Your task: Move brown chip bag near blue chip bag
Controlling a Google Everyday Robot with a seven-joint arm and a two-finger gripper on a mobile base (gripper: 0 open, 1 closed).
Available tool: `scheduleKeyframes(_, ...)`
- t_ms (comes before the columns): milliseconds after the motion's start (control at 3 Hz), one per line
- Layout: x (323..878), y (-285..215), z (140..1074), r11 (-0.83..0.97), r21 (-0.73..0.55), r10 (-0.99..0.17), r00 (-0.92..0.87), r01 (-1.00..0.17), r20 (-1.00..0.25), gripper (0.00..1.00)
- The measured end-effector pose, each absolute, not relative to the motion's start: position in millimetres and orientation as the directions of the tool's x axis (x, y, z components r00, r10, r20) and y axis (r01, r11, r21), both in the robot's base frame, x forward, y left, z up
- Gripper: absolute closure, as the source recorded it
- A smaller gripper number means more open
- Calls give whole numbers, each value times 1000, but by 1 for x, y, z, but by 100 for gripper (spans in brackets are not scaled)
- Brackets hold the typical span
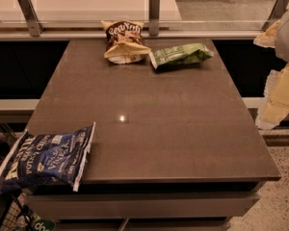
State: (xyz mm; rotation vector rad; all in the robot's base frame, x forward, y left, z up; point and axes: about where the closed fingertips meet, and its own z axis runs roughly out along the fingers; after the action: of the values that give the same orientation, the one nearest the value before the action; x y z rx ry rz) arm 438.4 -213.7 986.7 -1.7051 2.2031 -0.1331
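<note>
We see the crinkled dark-brown and tan chip bag with white script lettering (124, 41) lying at the far edge of the flat grey-brown stone-like tabletop (183, 129), just in front of a pale ledge with upright metal brackets (154, 12). Just beside it, on its right and touching or nearly touching its lower corner, lies a crumpled green snack bag (180, 55). The large flat dark-blue chip bag with white block lettering and white edges (45, 158) rests at the near left corner of the table, its left part hanging over the edge, well apart from the brown bag across the bare middle of the surface. A small bright spot of reflected light (122, 118) sits between them. At the right border of the view we find the robot's pale, cream-coloured gripper (275, 97), raised beside the table's right side and away from all three bags; we cannot tell whether it is spread or pressed together, and it holds nothing that we can make out.
</note>
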Motion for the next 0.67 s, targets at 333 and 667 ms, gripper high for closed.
scheduleKeyframes(333, 438, -214, 987, 271, -284, -953, -214, -920, -216, 0)
scheduleKeyframes(667, 462, -201, 994, 265, -282, -948, -195, -922, -253, 0)
